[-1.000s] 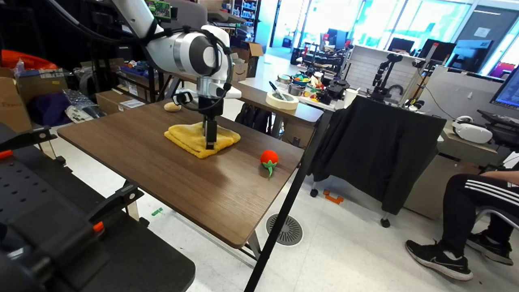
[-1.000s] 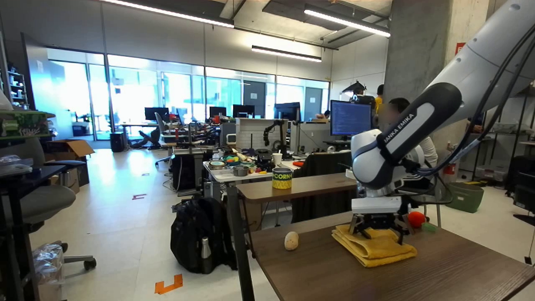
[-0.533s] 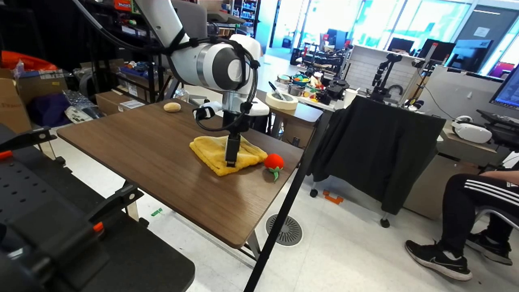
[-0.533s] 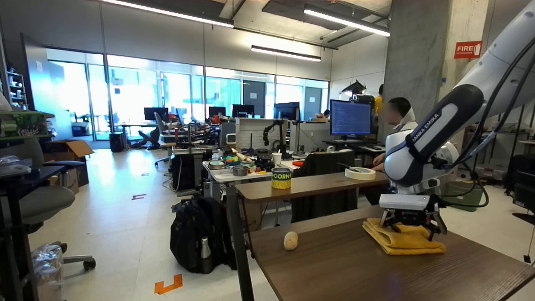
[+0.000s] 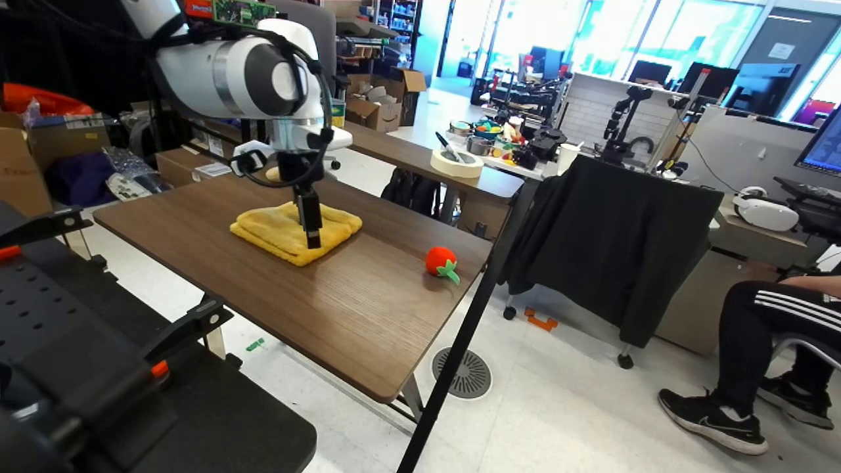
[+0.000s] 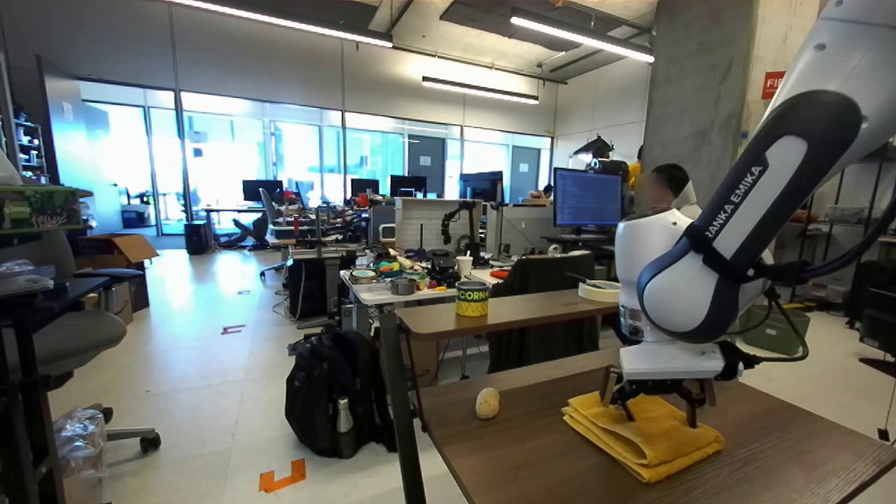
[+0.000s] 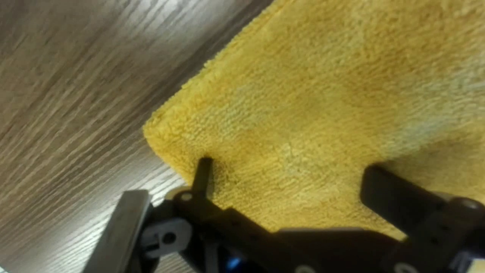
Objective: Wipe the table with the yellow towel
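Here, left to right in an exterior view, the yellow towel (image 5: 271, 228) lies folded on the brown table (image 5: 358, 315); the gripper (image 5: 307, 232) stands over it, jaws wide apart, fingertips (image 5: 313, 240) down on the towel; farther right, well apart from both, a green-stemmed red ball (image 5: 439, 260) rests near the table's end

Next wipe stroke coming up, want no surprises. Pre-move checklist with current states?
1. Towel wholly on the table: ok, no part seen over an edge.
2. Towel folded in layers: ok.
3. Fingers down on the towel: ok, tips seem to touch it.
4. Towel pinched: not ok if a grip is wanted; the fingers stand wide apart.
5. Red ball and potato apart from the towel: ok.
6. Surface under the towel clean: cannot tell, hidden.
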{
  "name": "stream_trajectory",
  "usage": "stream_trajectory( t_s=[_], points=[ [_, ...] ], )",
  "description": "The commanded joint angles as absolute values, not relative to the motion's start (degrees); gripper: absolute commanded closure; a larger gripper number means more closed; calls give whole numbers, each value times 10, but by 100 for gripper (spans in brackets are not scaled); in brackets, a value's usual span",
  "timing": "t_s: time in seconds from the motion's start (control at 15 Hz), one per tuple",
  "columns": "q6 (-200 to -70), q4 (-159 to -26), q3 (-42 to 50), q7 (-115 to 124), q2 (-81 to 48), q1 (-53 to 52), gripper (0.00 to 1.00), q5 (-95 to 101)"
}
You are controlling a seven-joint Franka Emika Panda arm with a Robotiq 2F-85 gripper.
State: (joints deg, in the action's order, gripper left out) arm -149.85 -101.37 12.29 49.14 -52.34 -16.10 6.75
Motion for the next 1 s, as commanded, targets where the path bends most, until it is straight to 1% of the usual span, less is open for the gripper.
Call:
stream_trajectory(
  t_s=[0.0, 0.07, 0.13, 0.33, 0.6, 0.93],
  points=[
    [-1553, -1133, 142, 476, -425, -232, 0, 117],
    [-1545, -1138, 129, 473, -412, -230, 0, 109],
    [-1529, -1084, 131, 488, -464, -221, 0, 96],
    [-1528, -1116, 127, 487, -427, -237, 0, 100],
    [-1542, -1117, 123, 462, -434, -225, 0, 105],
    [-1573, -1009, 139, 497, -531, -244, 0, 95]
  ],
)
